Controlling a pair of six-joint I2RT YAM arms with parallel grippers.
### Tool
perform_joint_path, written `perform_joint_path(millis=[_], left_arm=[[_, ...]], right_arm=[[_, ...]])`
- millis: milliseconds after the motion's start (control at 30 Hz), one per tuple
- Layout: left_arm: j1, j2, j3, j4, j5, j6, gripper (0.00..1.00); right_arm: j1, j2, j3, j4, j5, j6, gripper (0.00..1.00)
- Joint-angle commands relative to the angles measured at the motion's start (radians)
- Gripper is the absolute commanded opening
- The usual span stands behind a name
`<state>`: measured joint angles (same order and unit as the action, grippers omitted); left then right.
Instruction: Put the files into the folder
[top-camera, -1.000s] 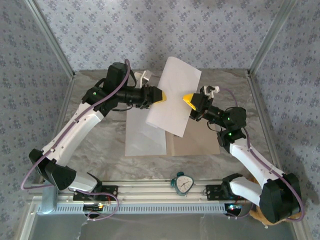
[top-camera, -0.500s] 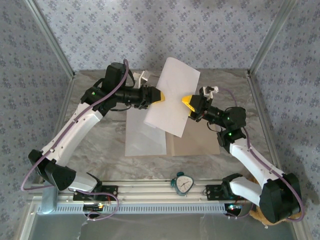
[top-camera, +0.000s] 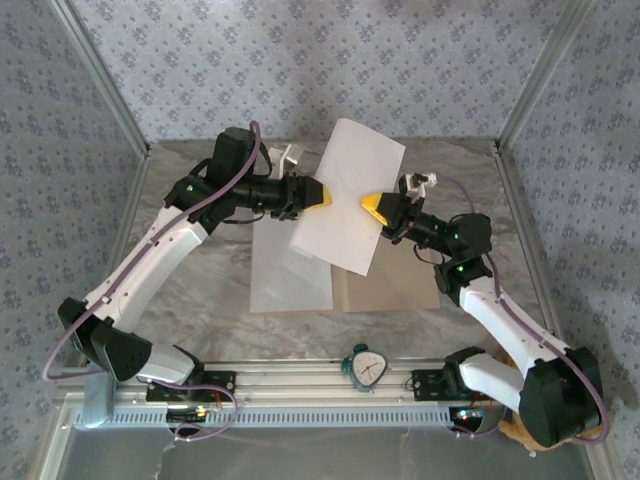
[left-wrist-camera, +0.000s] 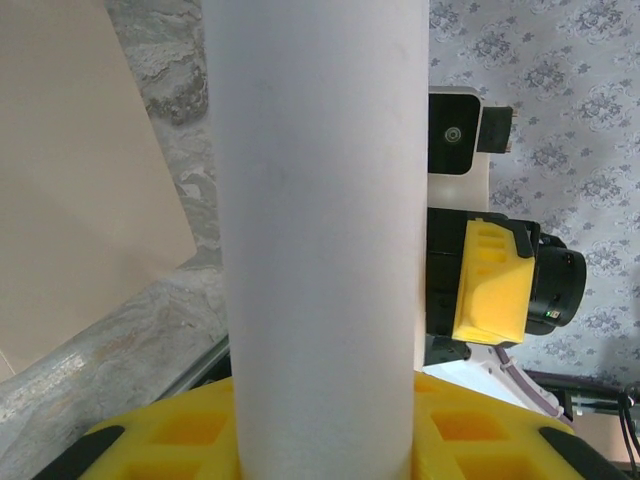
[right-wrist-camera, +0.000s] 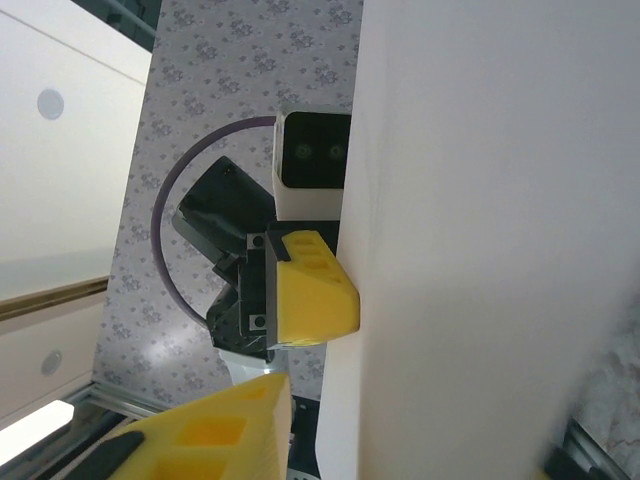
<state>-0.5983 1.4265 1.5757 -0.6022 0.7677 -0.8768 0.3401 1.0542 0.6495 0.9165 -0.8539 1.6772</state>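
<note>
Along the near edge of the bench (top-camera: 200, 290), a metal rail (top-camera: 290, 384) carries both arm bases, and a small pale timer (top-camera: 364, 367) sits on it between them. Just beyond the rail lies the folder (top-camera: 395, 285), flat on the marbled surface with its tan face up. A second sheet (top-camera: 290, 275) lies flat against the folder's left side; whether it rests on a folder leaf or on the bench itself cannot be told from above.

Over that pair, the lifted sheet (top-camera: 348, 200) hangs in the air, tilted, with its far end higher up the picture than its near end. It partly covers the far portion of both the flat sheet and the folder.

The left end effector (top-camera: 324, 194) comes in from the left, and its yellow fingers are partly open around the sheet's left edge. The left wrist camera shows the paper rising as a broad white band out of those fingers. The tan folder is off to the left of that view.

The right end effector (top-camera: 371, 205) meets the opposite edge, still closing on it. In its wrist view, white paper covers the right side, and the other arm's yellow tip butts against the sheet's edge.

Farther back, patterned wallpaper closes off the cell.
</note>
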Motion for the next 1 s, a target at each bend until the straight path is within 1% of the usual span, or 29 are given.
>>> perform_joint_path(millis=[0, 33, 100, 300, 367, 400, 500, 600, 767, 867, 967], left_arm=[[-0.006, -0.038, 0.005, 0.019, 0.014, -0.002, 0.38], [-0.006, -0.04, 0.005, 0.019, 0.012, -0.002, 0.41], [-0.006, -0.045, 0.003, 0.016, 0.009, -0.001, 0.47], [0.004, -0.073, -0.015, -0.011, -0.025, 0.01, 0.67], [0.011, -0.082, -0.021, -0.035, -0.053, 0.022, 0.71], [0.014, -0.086, -0.02, -0.056, -0.075, 0.031, 0.73], [0.019, -0.086, -0.022, -0.109, -0.116, 0.054, 0.76], [0.018, -0.083, -0.044, -0.097, -0.119, 0.046, 0.76], [0.019, -0.07, -0.092, -0.095, -0.154, 0.054, 0.76], [0.019, -0.051, -0.162, -0.082, -0.173, 0.067, 0.76], [0.027, -0.006, -0.247, -0.038, -0.185, 0.072, 0.75]], right_arm=[[0.003, -0.03, 0.004, -0.009, -0.011, -0.04, 0.13], [0.003, -0.037, 0.005, -0.052, -0.01, -0.061, 0.01], [0.004, -0.06, 0.019, -0.2, -0.013, -0.131, 0.0], [0.009, -0.126, 0.146, -0.754, -0.021, -0.473, 0.0], [0.008, -0.131, 0.198, -0.923, -0.011, -0.583, 0.0], [0.007, -0.13, 0.219, -0.979, -0.009, -0.622, 0.0], [0.004, -0.128, 0.273, -1.132, 0.002, -0.723, 0.0], [-0.012, -0.115, 0.326, -1.272, 0.02, -0.757, 0.0], [-0.046, -0.093, 0.432, -1.486, 0.016, -0.883, 0.0], [-0.059, -0.084, 0.512, -1.665, 0.084, -1.013, 0.0], [-0.072, -0.061, 0.615, -1.856, 0.22, -1.101, 0.0]])
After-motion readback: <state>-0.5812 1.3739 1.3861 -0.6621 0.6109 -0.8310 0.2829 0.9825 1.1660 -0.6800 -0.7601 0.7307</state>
